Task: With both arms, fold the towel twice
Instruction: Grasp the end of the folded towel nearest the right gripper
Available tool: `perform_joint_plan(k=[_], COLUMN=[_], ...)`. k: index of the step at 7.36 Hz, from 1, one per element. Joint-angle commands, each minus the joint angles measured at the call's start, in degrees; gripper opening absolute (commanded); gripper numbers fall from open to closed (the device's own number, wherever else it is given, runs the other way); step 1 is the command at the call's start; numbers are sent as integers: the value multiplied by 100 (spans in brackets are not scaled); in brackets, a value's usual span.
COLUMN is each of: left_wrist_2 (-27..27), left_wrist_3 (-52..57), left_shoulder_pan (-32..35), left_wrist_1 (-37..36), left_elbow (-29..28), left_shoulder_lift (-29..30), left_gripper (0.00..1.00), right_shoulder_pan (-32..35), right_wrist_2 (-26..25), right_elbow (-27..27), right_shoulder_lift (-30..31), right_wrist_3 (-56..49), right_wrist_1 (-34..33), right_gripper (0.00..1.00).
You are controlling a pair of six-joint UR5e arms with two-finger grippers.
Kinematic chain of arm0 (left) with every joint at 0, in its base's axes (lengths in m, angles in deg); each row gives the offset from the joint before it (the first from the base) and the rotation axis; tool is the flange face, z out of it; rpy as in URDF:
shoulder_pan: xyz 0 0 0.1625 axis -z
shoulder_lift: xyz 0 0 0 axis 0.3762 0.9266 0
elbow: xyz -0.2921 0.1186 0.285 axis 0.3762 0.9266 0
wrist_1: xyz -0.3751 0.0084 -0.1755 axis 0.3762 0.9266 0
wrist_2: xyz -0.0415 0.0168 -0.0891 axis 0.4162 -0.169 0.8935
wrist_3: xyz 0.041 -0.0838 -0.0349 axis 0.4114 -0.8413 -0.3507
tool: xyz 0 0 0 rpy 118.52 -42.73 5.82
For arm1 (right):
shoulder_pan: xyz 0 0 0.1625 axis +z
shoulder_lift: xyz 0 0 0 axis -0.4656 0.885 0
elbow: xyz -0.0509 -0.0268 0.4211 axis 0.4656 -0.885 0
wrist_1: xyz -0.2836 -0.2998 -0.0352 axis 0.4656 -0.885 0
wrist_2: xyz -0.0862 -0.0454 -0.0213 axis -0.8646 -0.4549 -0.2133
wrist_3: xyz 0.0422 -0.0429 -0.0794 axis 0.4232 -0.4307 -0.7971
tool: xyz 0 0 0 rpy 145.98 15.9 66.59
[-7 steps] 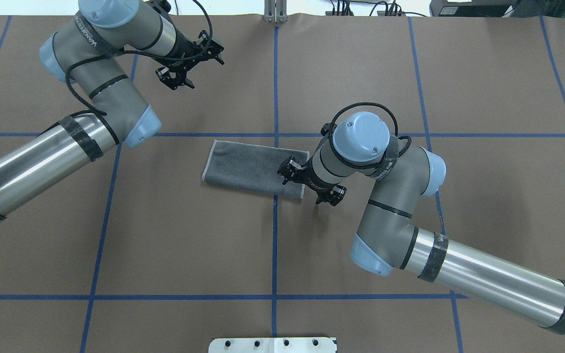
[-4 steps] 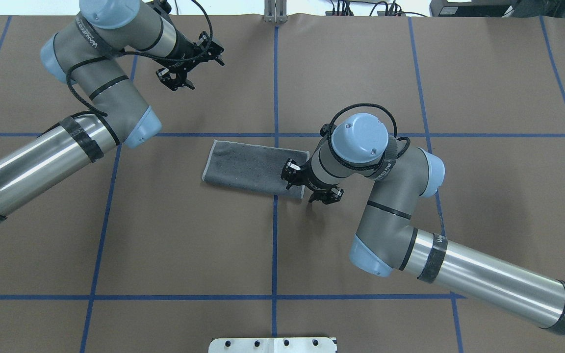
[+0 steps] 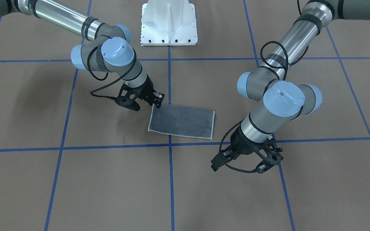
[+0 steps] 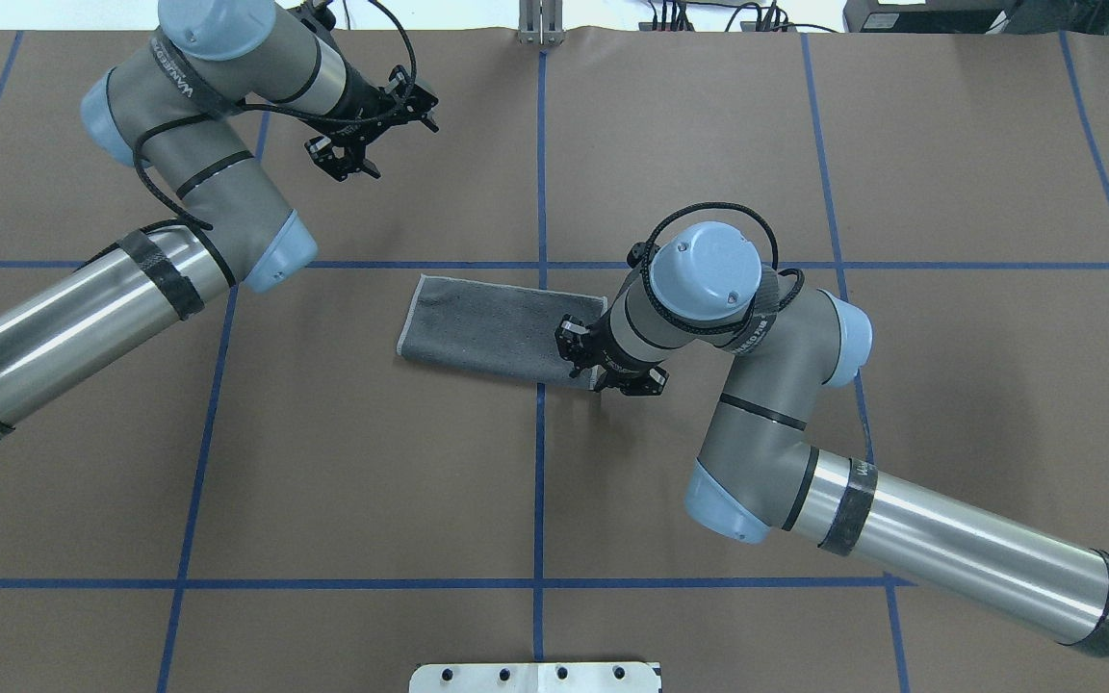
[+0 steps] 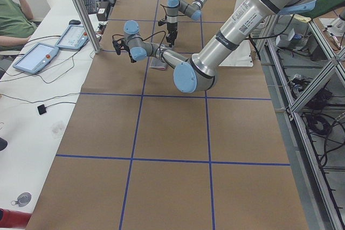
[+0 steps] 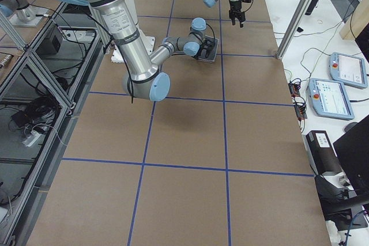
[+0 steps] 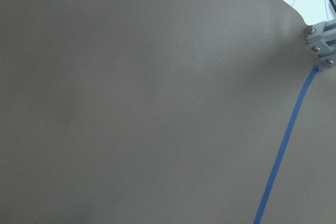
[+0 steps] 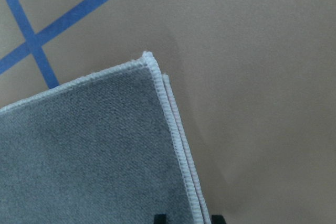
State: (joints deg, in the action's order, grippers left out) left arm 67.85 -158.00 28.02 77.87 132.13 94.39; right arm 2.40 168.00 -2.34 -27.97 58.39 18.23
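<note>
The towel (image 4: 487,327) lies flat at the table's middle, folded into a rectangle with its dark grey face up and light edging; no pink shows. It also shows in the front view (image 3: 181,121) and the right wrist view (image 8: 94,150). My right gripper (image 4: 603,366) is low at the towel's short edge on the robot's right (image 3: 155,103). In the right wrist view (image 8: 187,217) its two fingertips stand a little apart, astride the doubled edging. My left gripper (image 4: 348,162) hangs open and empty over the far left of the table, well away from the towel (image 3: 238,165).
Brown paper with blue tape lines (image 4: 540,481) covers the table. The white bolted pedestal (image 3: 169,22) stands at the robot's side. A metal post (image 4: 540,24) stands at the far edge. Operators' tablets (image 5: 35,57) lie beside the table.
My right gripper has shifted slightly and settled lower at the towel's short edge. My left gripper has stayed where it was. The towel has not moved.
</note>
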Motion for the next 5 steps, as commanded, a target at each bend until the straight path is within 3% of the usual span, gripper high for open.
perform_joint_plan(k=[1,3,5], left_wrist_2=[-1,-1,-1], left_wrist_3=[0,-9,0], left_shoulder_pan=[-2,-2,-2], left_wrist_1=[0,0,0], left_elbow=[-8,1,-8], left_shoulder_lift=[0,0,-18], left_gripper=[100,100,100], right_shoulder_pan=[0,-9,0], right_wrist_2=[-3,-3,-3], right_elbow=[-12,-38,-38], right_shoulder_lift=[-2,-2,-2], right_wrist_3=[0,0,9], right_wrist_1=[0,0,26], right_gripper=[33,32,0])
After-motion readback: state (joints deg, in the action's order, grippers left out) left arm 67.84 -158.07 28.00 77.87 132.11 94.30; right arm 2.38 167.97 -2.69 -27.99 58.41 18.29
